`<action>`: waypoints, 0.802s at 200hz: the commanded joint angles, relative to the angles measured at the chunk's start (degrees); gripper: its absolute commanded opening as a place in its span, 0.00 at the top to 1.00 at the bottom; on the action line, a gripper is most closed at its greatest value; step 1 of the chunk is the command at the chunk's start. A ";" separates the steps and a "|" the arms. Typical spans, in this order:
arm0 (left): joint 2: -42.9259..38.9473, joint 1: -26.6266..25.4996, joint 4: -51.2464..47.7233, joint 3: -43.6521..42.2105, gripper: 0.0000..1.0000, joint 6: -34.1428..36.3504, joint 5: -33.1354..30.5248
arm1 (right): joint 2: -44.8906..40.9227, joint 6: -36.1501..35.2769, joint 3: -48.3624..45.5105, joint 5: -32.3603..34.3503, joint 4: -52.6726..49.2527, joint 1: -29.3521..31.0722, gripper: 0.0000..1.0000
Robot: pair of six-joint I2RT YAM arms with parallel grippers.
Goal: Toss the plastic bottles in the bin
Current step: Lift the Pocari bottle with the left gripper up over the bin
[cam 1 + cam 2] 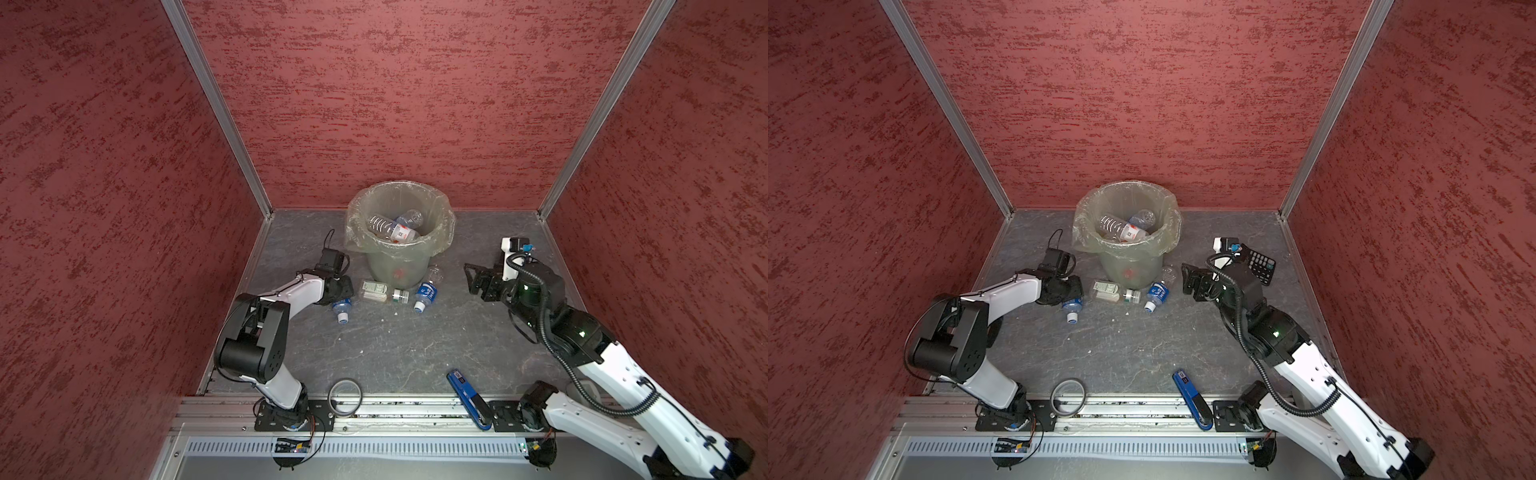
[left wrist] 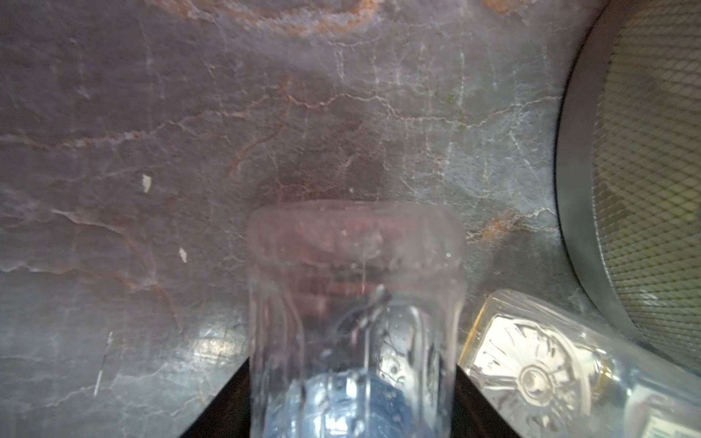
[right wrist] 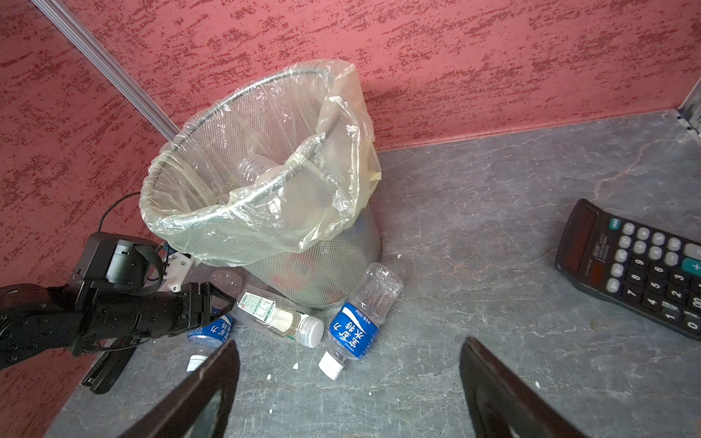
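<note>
Left wrist view: left gripper (image 2: 351,366) pinches a clear blue-labelled plastic bottle (image 2: 356,284); its thin wall could buckle and slip free.

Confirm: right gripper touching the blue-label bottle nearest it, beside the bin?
Apart. In a top view, a strip of bare floor separates the right gripper from the blue-label bottle; the open jaws hold nothing.

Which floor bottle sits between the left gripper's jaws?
The blue-labelled bottle farthest left, between the jaws of the left gripper; the white-labelled bottle and the other blue-labelled bottle lie untouched to its right.
</note>
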 commanded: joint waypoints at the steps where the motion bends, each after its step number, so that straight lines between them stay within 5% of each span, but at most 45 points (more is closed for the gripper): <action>1: -0.65 0.20 0.62 -0.43 0.39 -0.43 0.77 | -0.88 0.95 -0.36 -0.03 -0.54 -0.08 0.09; 51: -7.83 -0.28 3.76 -5.49 0.40 -3.11 2.81 | -1.23 1.26 -0.98 0.20 -0.54 -0.08 0.09; 95: -24.10 -2.55 2.29 -11.24 0.42 -5.56 0.53 | -1.80 1.58 -1.73 0.14 -0.47 -0.08 0.10; 160: -53.57 -16.77 -4.02 -13.85 0.44 -6.48 -13.80 | -3.58 2.25 -3.36 0.91 -1.73 -0.12 0.10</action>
